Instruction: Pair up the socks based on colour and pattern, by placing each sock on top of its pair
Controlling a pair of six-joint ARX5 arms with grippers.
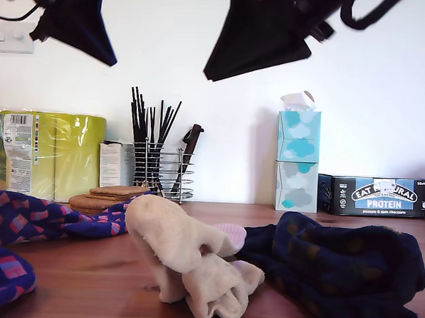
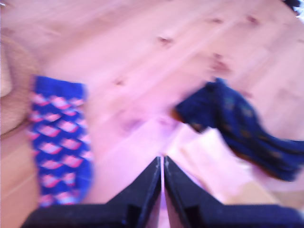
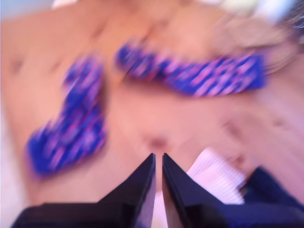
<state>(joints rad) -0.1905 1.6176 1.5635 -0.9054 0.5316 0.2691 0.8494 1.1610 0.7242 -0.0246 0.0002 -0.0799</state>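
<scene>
Both hands hang pressed together, empty, above the tabletop [image 1: 85, 280]. Second hand [image 3: 158, 156] faces two checked socks [image 3: 71, 123] lying apart in the frame's upper half; first hand [image 2: 163, 161] sees one

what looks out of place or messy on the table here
The cream socks lie crumpled in a heap mid-table, and the navy dotted socks are bunched beside them at the exterior view's right. The two checked socks lie apart, unpaired. Nothing looks spilled or damaged.
</scene>
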